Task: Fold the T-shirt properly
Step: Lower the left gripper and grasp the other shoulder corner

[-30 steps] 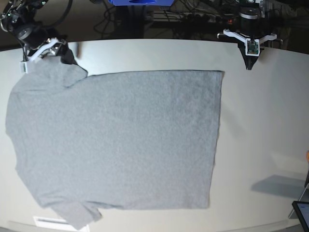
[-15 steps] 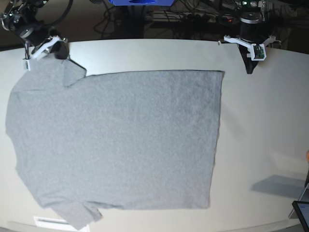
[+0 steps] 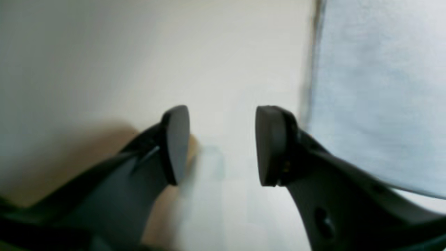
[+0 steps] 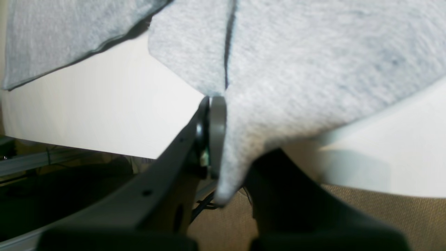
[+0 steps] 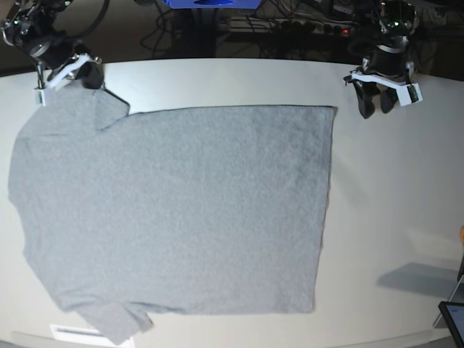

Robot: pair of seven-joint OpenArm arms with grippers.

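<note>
White tabletop (image 5: 391,188), dark cable clutter behind. T-shirt (image 5: 174,210) is laid flat across the left and centre, plain side up, unfolded.

Far left: right gripper (image 5: 81,72) is clamped on the sleeve (image 4: 223,132); cloth is seen pinched between the jaws in the wrist view. Far right: left gripper (image 5: 377,101) is parted and empty over bare table, just beside the hem corner (image 5: 333,110), not touching.

Step judged: far-edge grasps being set up, one of two done. Next: left jaws to be brought onto the hem corner and closed.

Lettering is not visible; the near sleeve is wholly in view, just inside the frame edge.
</note>
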